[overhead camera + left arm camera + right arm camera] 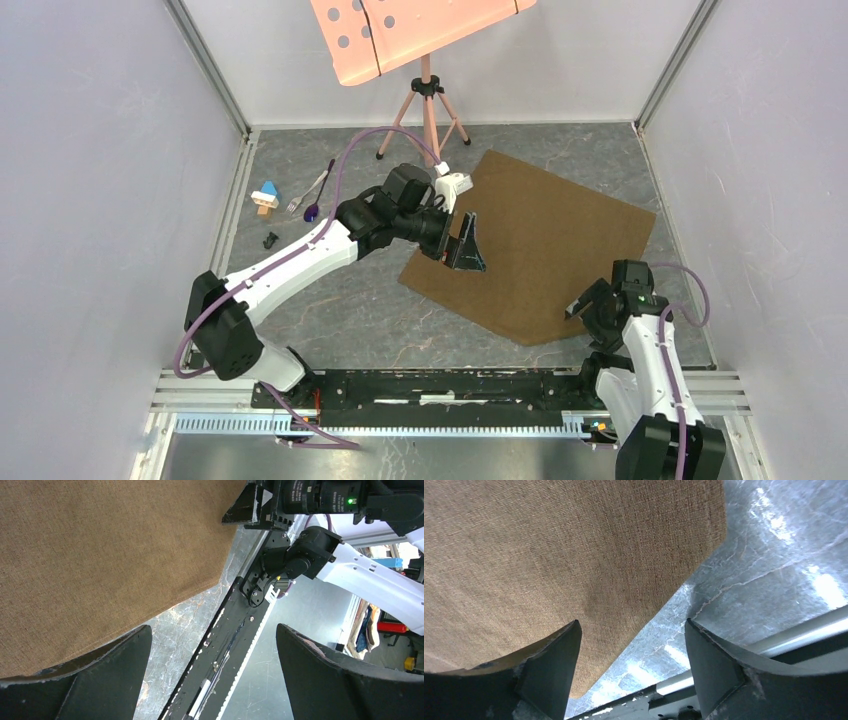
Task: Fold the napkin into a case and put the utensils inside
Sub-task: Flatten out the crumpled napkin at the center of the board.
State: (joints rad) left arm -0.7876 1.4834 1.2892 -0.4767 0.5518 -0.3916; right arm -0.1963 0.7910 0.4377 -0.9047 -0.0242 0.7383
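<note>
Lying mostly flat with its near corner folded under, the napkin sat on the grey marbled table right of its middle, turned askew to the table's edges. The left gripper hung over the napkin's left edge, reached there by its arm stretching across from the near left. In the left wrist view its fingers stood well apart with nothing between them; the cloth filled the upper left, and bare table and the black base rail showed in the gap. The fingertips did not touch the cloth. The right gripper was at the napkin's near right edge, close to its nearest corner. In the right wrist view its fingers were likewise spread and held nothing, the cloth's edge running down between them beside bare table. The fork and the purple-bowled spoon lay close together at the far left of the table, well apart from the napkin; whether they touched could not be told. A blue, white and tan toy block sat just left of them, and a tiny black piece lay nearer the arms. At the far edge a pink perforated panel stood on a tripod.
</note>
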